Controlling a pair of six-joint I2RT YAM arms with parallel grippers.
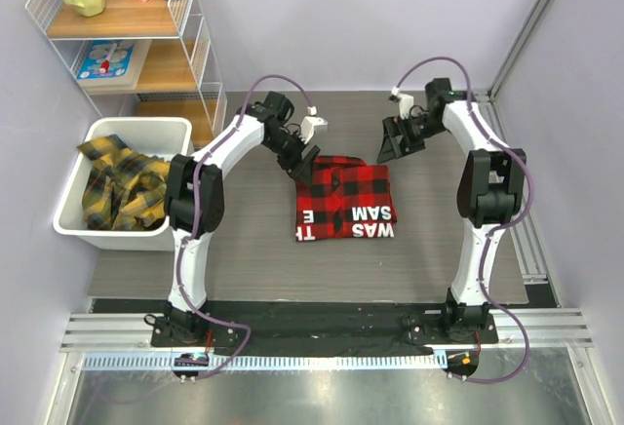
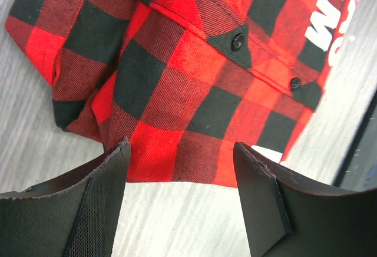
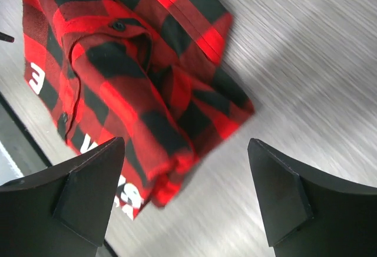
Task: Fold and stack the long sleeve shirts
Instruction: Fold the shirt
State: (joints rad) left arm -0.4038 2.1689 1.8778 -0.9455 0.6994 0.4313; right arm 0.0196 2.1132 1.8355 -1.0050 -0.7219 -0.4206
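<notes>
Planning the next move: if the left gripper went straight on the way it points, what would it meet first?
Probably the folded red-and-black flannel shirt, near its edge; the open left gripper points down at it. Depth is unclear, so it might touch the table first.

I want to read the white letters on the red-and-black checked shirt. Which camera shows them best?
The top view: the white block lettering on the red-and-black checked flannel shirt shows plainly. Both wrist views catch only scraps.

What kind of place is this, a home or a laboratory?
Probably a laboratory robot cell, not a home: the left arm and right arm stand on a metal rail, plain partition walls close in the table, and a wire shelf holds props.
</notes>
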